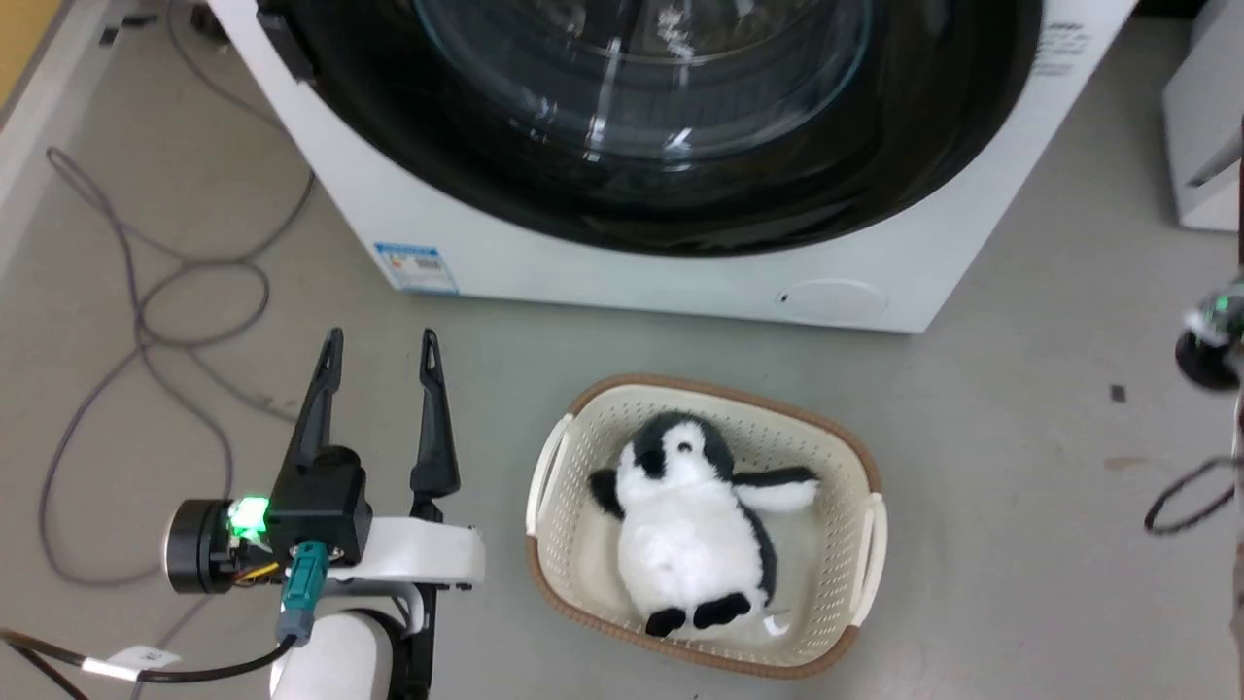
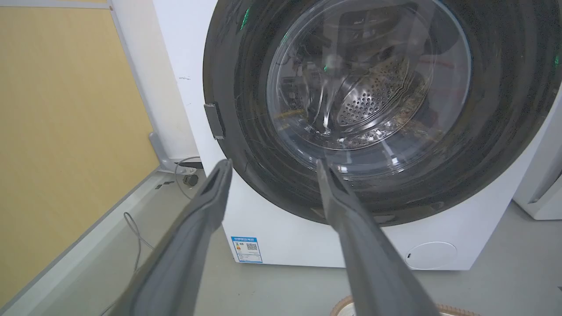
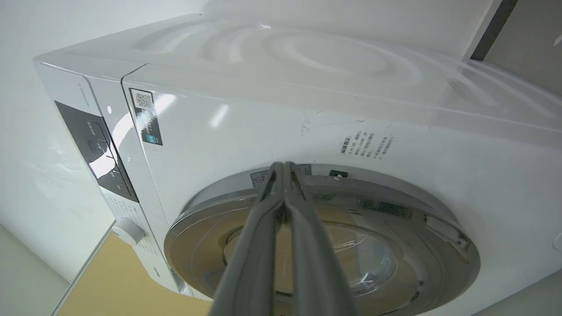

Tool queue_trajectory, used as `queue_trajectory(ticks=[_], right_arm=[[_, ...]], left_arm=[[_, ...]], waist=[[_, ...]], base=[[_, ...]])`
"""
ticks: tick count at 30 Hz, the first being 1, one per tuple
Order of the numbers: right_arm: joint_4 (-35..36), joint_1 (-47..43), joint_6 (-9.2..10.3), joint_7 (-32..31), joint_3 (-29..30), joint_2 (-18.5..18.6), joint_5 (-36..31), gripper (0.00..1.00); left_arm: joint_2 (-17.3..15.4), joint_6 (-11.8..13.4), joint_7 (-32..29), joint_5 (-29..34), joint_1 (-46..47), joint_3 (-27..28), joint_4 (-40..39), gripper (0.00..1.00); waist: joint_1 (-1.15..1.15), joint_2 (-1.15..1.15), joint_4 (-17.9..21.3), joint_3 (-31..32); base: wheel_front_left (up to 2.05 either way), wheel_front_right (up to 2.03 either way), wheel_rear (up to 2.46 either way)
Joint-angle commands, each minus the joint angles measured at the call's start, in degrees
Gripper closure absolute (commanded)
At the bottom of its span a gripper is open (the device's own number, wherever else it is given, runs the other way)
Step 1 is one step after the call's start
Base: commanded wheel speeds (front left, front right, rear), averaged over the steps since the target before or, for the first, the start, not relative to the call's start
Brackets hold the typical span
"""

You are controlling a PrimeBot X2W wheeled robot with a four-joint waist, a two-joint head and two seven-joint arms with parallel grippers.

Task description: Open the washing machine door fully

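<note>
Washing machine [image 1: 680, 282], white and box-shaped, is fronted by its very large round glossy black door [image 1: 933, 146], slightly ajar (clear glass bowl [image 1: 641, 78] at centre). Before it a cream perforated plastic basket [image 1: 719, 389] holding a black-and-white plush penguin [image 1: 685, 525] is set on grey floor [image 1: 1030, 486], bare at right; grey cables [image 1: 146, 321] are looped leftward. The left gripper [image 1: 381, 338] is spread, empty; the right gripper [image 3: 284, 166] is pinched together by the door's upper rim.

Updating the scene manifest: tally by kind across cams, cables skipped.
Washing machine: 1 (washing machine door included)
Laundry basket: 1
Plush penguin: 1
White unit, unidentified: 1
Grippers: 2 (left gripper open, right gripper shut)
Total: 6
</note>
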State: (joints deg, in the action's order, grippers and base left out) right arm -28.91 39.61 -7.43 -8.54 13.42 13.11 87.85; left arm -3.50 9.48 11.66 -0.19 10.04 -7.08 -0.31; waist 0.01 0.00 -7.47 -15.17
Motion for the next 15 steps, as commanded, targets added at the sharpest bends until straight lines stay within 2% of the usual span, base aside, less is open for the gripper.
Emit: queue_trajectory(ticks=[1, 15], right_arm=[[-1.75, 3.31, -0.05, -0.53, -0.53, 0.82, 1.71, 1.00], [-12.49, 17.73, -0.05, -3.53, -5.33, 4.81, 4.46, 1.00]], left_arm=[[-0.29, 0.56, 0.58, -0.32, 1.23, -0.22, -0.44, 0.00], [0.09, 1.85, 2.13, -1.05, 3.61, -1.54, -0.54, 0.00]], waist=[[-0.01, 0.00, -0.95, -1.55], [-0.01, 0.00, -4.46, -6.50]], base=[[0.00, 0.00, 0.00], [0.00, 0.00, 0.00]])
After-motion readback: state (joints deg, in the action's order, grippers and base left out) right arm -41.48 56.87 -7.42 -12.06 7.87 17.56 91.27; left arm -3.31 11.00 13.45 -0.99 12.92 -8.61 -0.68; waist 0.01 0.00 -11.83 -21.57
